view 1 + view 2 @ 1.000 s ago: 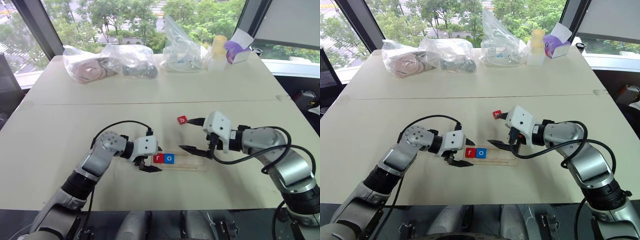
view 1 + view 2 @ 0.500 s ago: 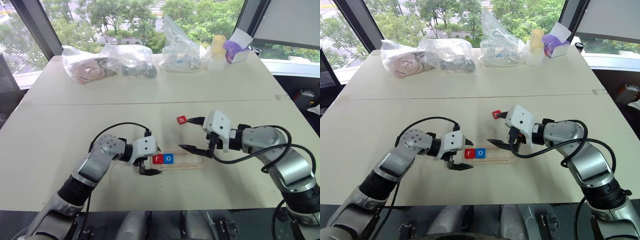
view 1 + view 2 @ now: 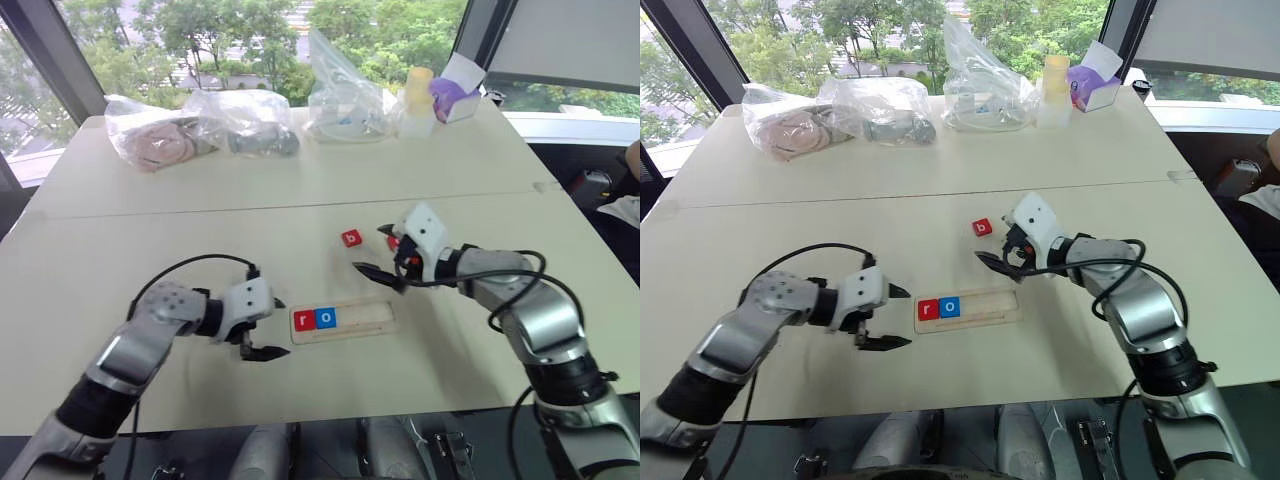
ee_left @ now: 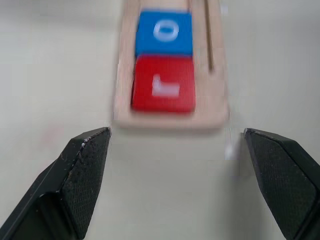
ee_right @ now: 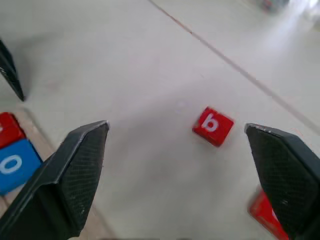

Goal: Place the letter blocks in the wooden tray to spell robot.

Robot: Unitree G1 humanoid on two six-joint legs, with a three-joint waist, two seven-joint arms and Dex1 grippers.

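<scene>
My left gripper (image 3: pixel 265 328) hangs spread wide and empty at nine o'clock of the pale wooden tray (image 3: pixel 362 319), where the red r tile (image 3: pixel 304 321) touches the blue o tile (image 3: pixel 326 318). My right gripper (image 3: pixel 377 252) gapes empty too, the small red b tile (image 3: pixel 351 238) at its ten o'clock.

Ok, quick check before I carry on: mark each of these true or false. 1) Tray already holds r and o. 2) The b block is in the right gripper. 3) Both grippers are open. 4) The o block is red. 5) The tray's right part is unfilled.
1) True: the red r block and the o block sit side by side at the left end of the wooden tray.
2) False: the b block lies on the table, apart from the right gripper, which holds nothing.
3) True: the right gripper and the left gripper both stand open.
4) False: the o block is blue.
5) True: no block lies to the right of the o.
</scene>
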